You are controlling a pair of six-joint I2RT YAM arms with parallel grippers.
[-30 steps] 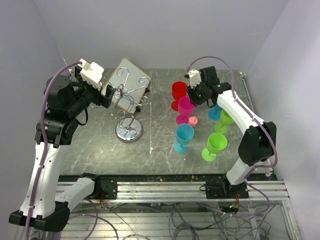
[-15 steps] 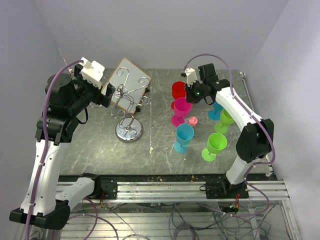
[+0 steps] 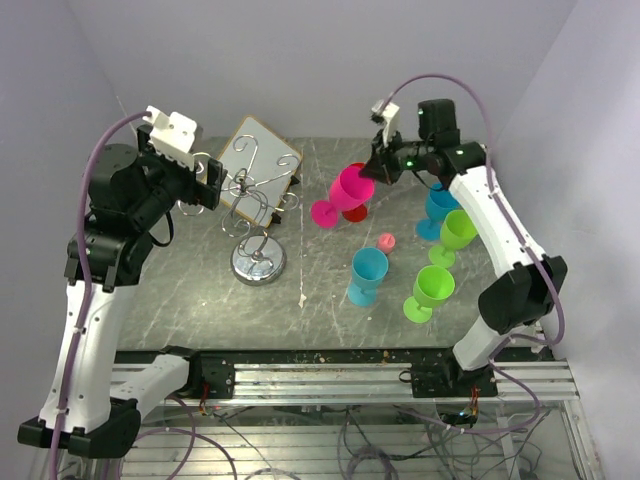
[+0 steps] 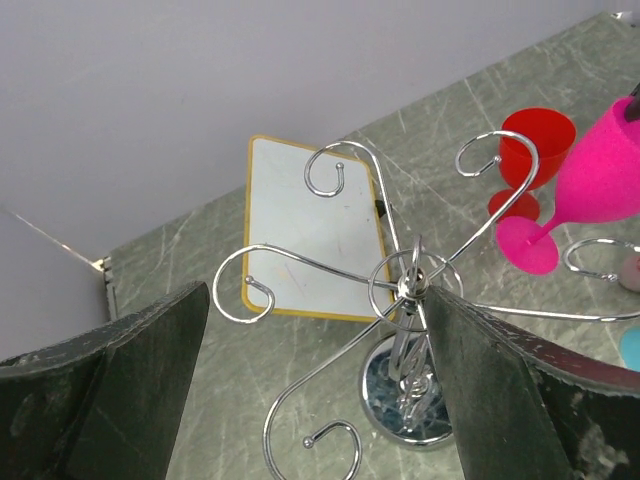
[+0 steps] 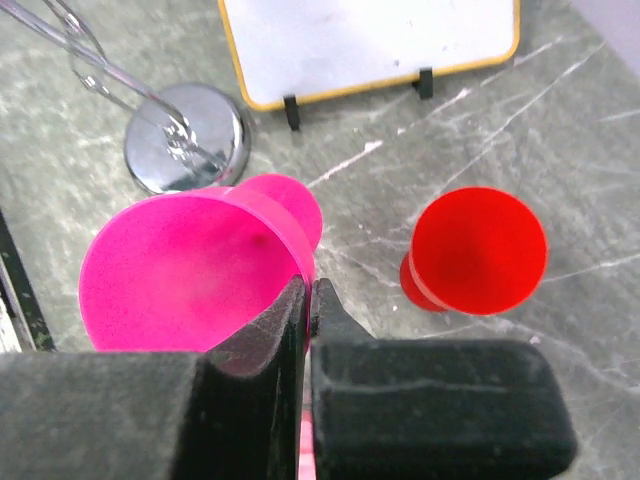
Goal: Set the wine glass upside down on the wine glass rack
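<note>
**Pink glass held by its rim, near the rack**

The right claw (image 5: 308, 300) pinches the thin rim of the wine glass (image 3: 345, 190). Its two dark fingers are pressed tight together, with the rim between them. The glass is bright pink, smooth and looks like plastic. It has a round cup, a short stem and a flat round foot. It is tipped on a slant, with the foot pointing at the wine glass rack (image 3: 255, 215). The glass is near the rack but not touching it.

The rack is made of shiny silver wire. Curly hooks spread out from a middle post like flower petals, and the post stands on a round, mirror-bright disc. None of the hooks holds a glass.

The left claw (image 4: 315, 295) is spread wide open and grips nothing. Its dark fingers (image 4: 100, 400) look rough and a bit scratched. In its own camera the rack shows between them, lower down.

A red glass (image 5: 478, 250) stands upright on the table (image 3: 180, 290), just behind the pink one. The table is grey with pale lines, like stone. Behind the rack leans a flat board (image 4: 310, 235) with a white face, a yellow-brown frame and rounded corners (it has a few faint marks, too pale to read). A blue glass (image 3: 368, 272) and a green glass (image 3: 432, 290) stand closer to the arms.
</note>
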